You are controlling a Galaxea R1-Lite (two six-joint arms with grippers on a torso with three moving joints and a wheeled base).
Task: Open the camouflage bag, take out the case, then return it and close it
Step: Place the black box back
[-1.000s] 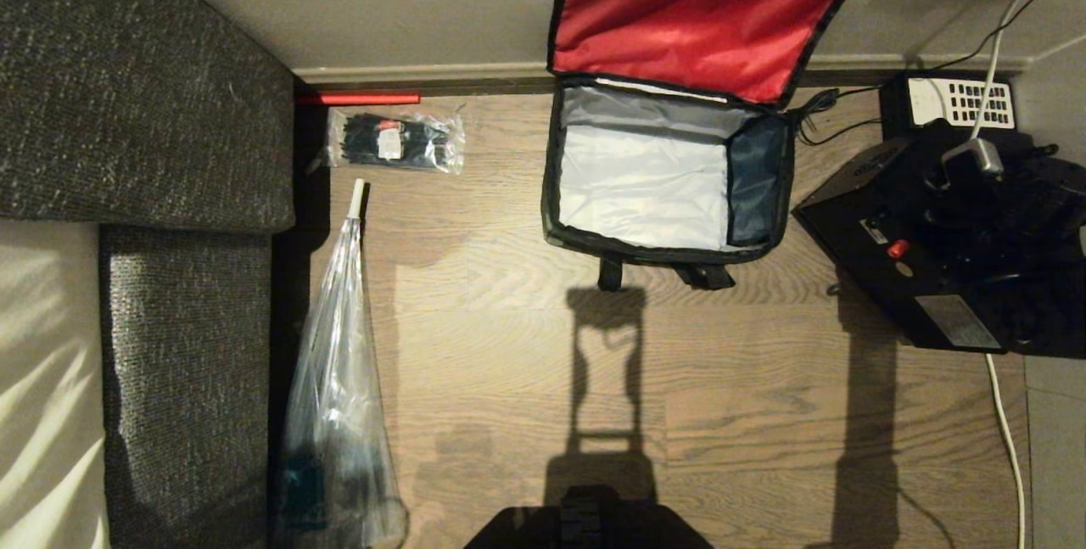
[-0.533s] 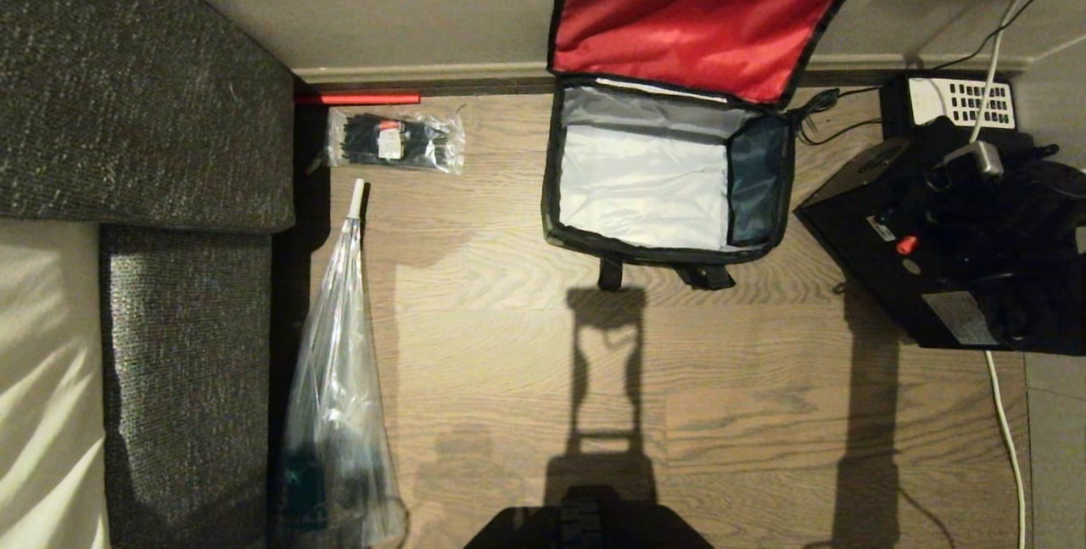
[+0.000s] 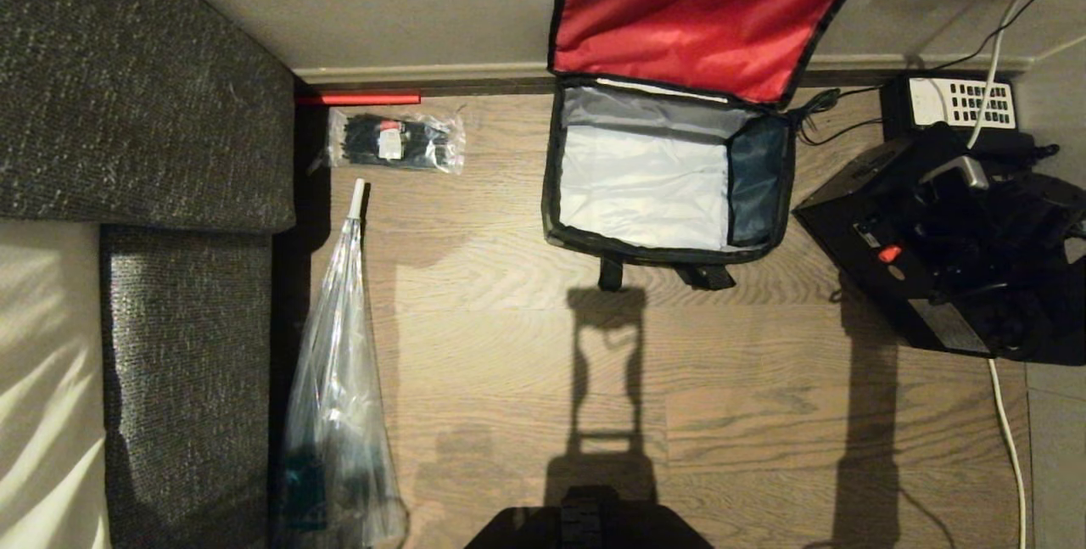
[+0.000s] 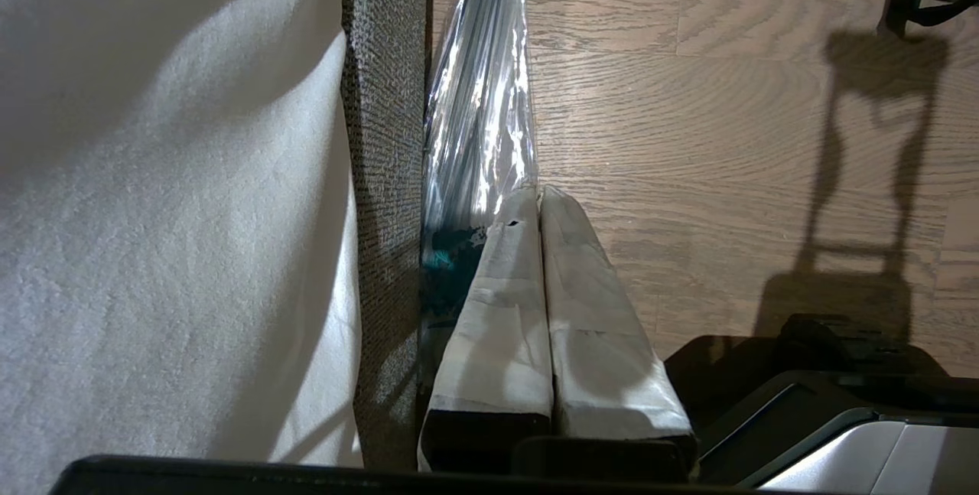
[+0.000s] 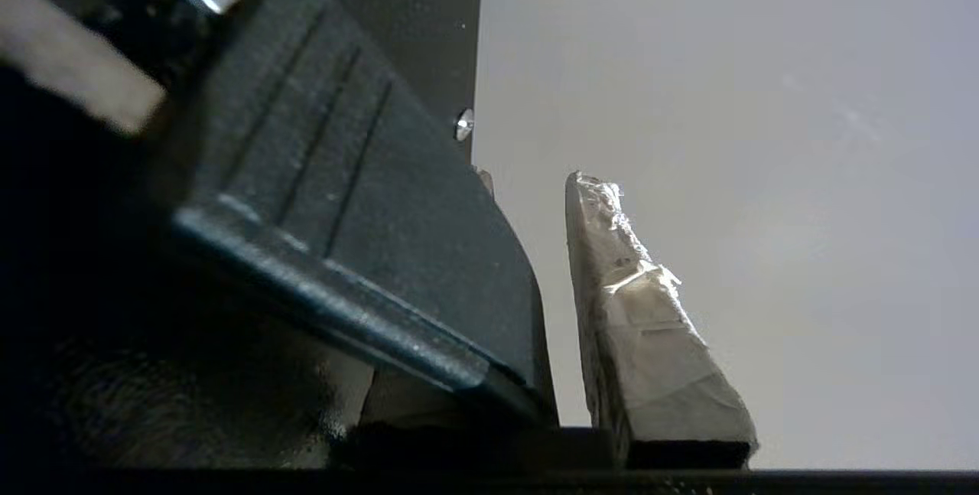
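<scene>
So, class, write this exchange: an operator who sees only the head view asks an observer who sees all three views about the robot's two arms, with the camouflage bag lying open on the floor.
Operator: My head view lacks the left arm. What is its end doing?
Observer: The left gripper is shut and empty, hanging over the floor beside a clear plastic sleeve.
Operator: And the other arm?
Observer: The right gripper sits at an edge of the case, which fills half its wrist view.
</scene>
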